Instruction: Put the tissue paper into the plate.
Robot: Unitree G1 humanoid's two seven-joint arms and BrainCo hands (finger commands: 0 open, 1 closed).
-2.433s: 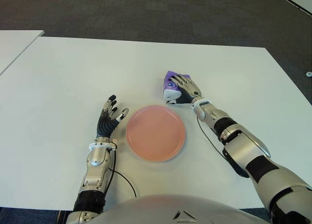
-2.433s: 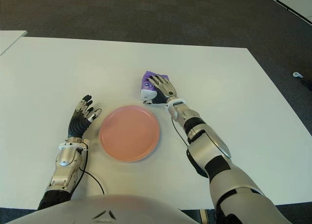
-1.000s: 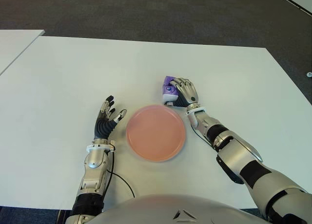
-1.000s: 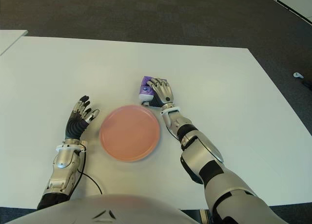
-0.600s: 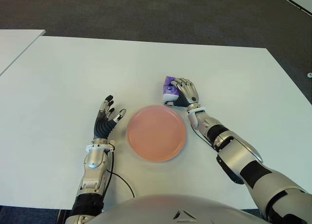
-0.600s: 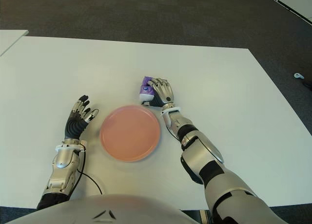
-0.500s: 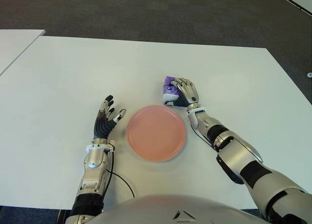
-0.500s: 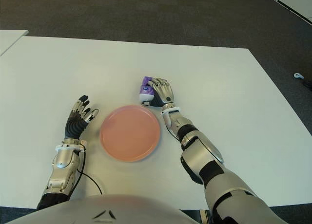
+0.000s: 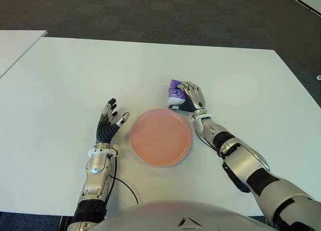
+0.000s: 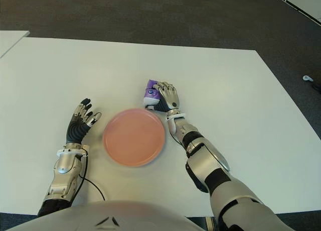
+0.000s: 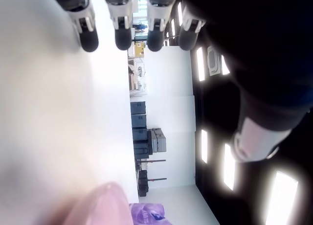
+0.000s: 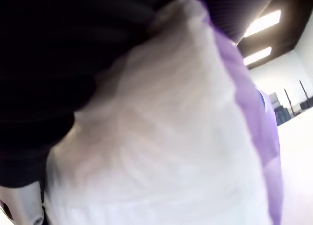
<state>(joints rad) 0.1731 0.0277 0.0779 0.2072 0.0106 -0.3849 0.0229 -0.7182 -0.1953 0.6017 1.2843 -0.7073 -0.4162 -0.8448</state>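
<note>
Now right robot hand grips tissue pack beside plate.

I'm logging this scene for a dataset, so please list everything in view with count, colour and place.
Tissue paper pack: one, purple and white, on the table just beyond the plate's far right edge, gripped by the right hand.
Plate: one, pink, nothing on it, near the table's front middle.
Table: one, white, under everything.
Second table: one, white, far left edge.
Floor: dark grey carpet beyond.
Right hand: one, curled on the pack.
Left hand: one, fingers spread, left of the plate.
</note>
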